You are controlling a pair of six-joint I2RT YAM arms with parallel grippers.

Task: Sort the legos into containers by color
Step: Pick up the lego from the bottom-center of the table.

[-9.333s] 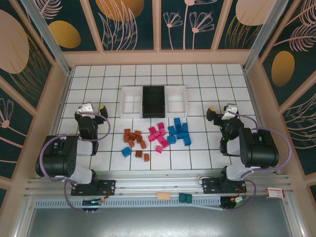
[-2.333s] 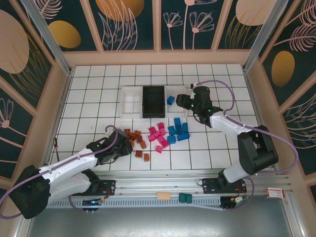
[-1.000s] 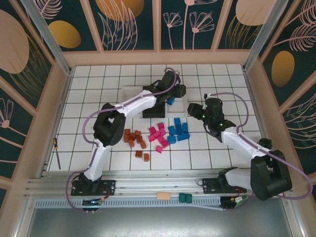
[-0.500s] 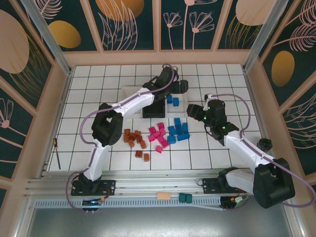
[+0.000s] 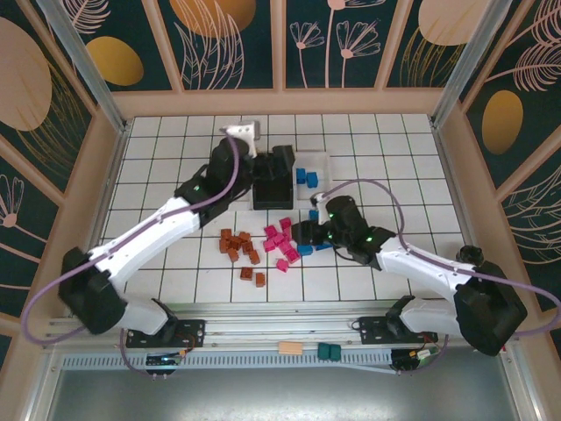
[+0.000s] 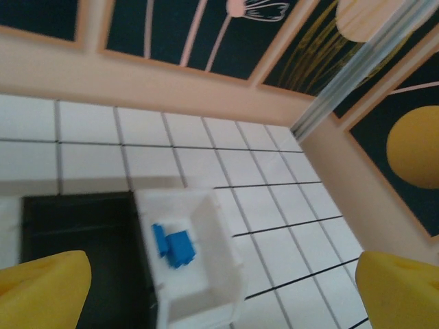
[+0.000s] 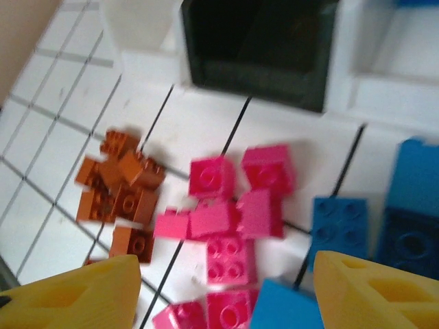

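Legos point(image 5: 280, 241) mostly loose on tiles point(image 5: 368, 149), frame centre: brown point(image 7: 120, 185) left, pink point(image 7: 233, 205) middle, blue point(image 7: 339, 219) right. Two blue bricks point(image 6: 175, 245) in right white bin point(image 6: 221, 260). Left gripper point(image 5: 279, 167) above black bin point(image 5: 272, 195), fingers point(image 6: 41, 288) wide apart, empty. Right gripper point(image 5: 302, 232) low over pink and blue, fingers point(image 7: 82, 295) apart, nothing clamped.

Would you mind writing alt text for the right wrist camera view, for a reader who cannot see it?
The right gripper hangs open, its yellow fingers apart, above a cluster of magenta bricks on the white tiled table. To the left lie brown-orange bricks, to the right blue bricks, and beyond them the black bin sits between two white bins.
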